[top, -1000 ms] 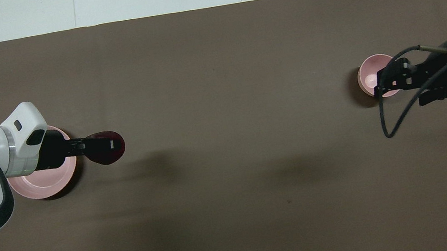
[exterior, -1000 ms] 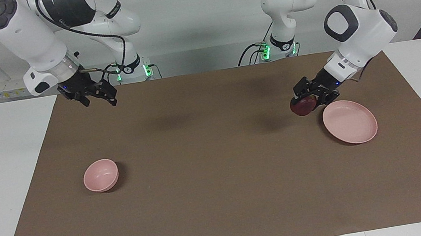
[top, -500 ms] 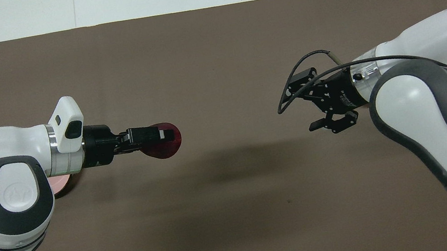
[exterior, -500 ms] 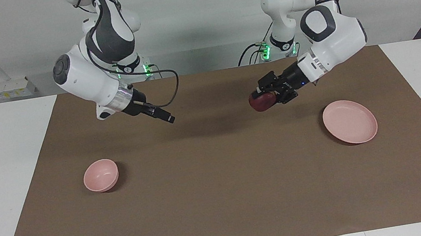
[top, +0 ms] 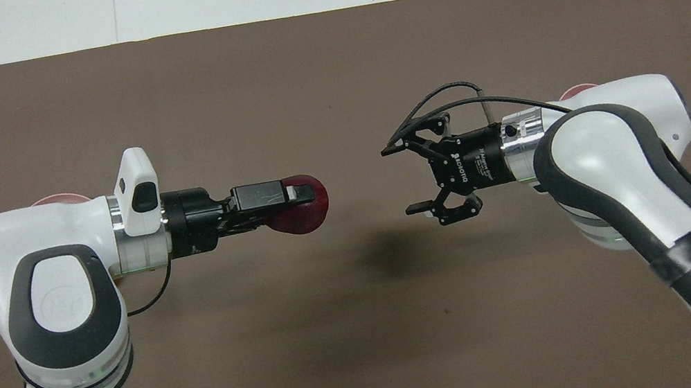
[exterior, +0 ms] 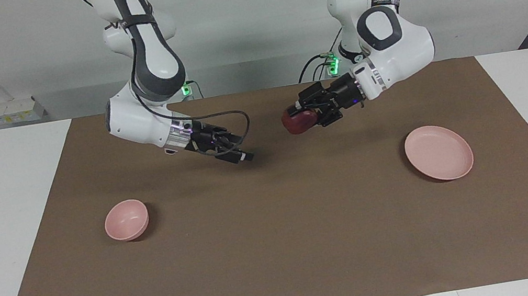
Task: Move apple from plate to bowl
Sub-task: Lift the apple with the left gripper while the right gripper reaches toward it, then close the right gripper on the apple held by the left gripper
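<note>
meanwhile plate point(exterior: 439, 159) and bowl point(exterior: 126, 220) sit bare; left end effector point(exterior: 297, 117) grips apple point(exterior: 298, 122), right end effector point(exterior: 243, 157) gapes.

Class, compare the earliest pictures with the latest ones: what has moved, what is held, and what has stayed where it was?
The left gripper, shut on the apple throughout, carried it from beside the plate to over the middle of the mat. The right gripper, open, swung from its end of the table toward the middle and now faces the apple across a gap. Plate and bowl have not moved.
</note>
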